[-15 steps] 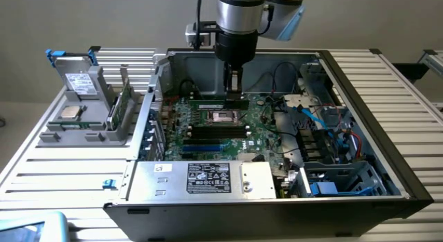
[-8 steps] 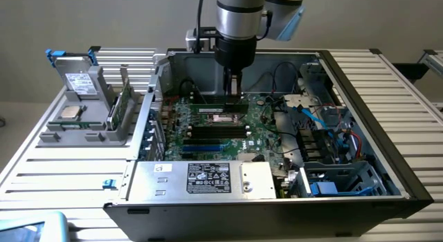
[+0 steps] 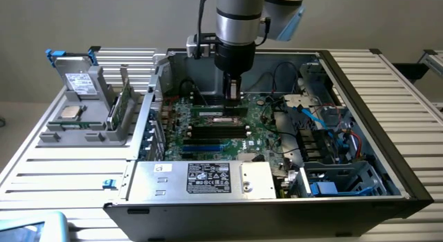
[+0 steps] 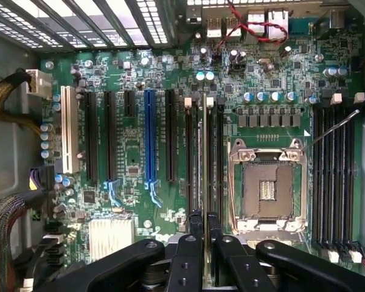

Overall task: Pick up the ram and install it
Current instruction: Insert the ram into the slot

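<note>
The ram (image 4: 204,152) is a thin green stick seen edge-on. It is held above the memory slots of the large green motherboard (image 4: 134,152), just beside the open processor socket (image 4: 267,182). My gripper (image 4: 205,224) is shut on it, with a black finger (image 4: 193,234) pressed to each side of its near end. In the exterior view the gripper (image 3: 234,101) reaches straight down into the open computer case (image 3: 377,102). There the ram (image 3: 211,111) shows as a green strip at its tips, above the socket (image 3: 223,119).
Empty black memory slots (image 4: 331,176) lie on the socket's other side. Expansion slots (image 4: 149,134) run alongside, with cable bundles (image 4: 6,103) at the case wall. A silver power supply (image 3: 201,177) sits at the case front. A grey rack (image 3: 83,133) at the exterior view's left holds a green board (image 3: 122,107) and a silver chip (image 3: 70,113).
</note>
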Robot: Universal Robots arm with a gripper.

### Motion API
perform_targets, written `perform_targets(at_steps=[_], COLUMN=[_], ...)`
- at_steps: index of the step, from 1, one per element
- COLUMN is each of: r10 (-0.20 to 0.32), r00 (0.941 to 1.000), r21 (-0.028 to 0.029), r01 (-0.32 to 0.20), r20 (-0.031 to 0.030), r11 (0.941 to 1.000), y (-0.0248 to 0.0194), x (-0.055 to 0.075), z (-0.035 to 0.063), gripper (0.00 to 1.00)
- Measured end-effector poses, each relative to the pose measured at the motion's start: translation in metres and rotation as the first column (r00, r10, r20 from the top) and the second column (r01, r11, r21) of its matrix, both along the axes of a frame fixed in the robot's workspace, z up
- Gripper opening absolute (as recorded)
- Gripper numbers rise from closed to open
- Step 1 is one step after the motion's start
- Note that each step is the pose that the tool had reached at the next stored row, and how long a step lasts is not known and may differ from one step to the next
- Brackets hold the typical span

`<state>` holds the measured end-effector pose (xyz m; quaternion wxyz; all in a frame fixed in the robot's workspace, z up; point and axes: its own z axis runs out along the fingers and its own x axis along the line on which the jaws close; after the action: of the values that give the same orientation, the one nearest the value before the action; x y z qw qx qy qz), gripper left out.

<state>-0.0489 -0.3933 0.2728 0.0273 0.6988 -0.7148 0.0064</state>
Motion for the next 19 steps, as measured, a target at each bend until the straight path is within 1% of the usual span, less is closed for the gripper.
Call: perform_targets(at_steps=[7, 14, 17, 19], r10=[0.000, 0.000, 0.000, 0.000], r00=[1.0000, 1.0000, 1.0000, 1.0000], r21=[0.0001, 0.0002, 0.0001, 0.0003], r01=[0.000, 0.000, 0.000, 0.000], r20=[0.0001, 0.0001, 0.0000, 0.0000], r11=[1.0000, 1.0000, 1.0000, 1.0000], y=[-0.0005, -0.0042, -0.0059, -0.0061], x=[0.000, 0.000, 0.000, 0.000], z=[-0.0127, -0.0252, -0.0278, -0.0278], gripper=[0.14, 0.14, 0.14, 0.14])
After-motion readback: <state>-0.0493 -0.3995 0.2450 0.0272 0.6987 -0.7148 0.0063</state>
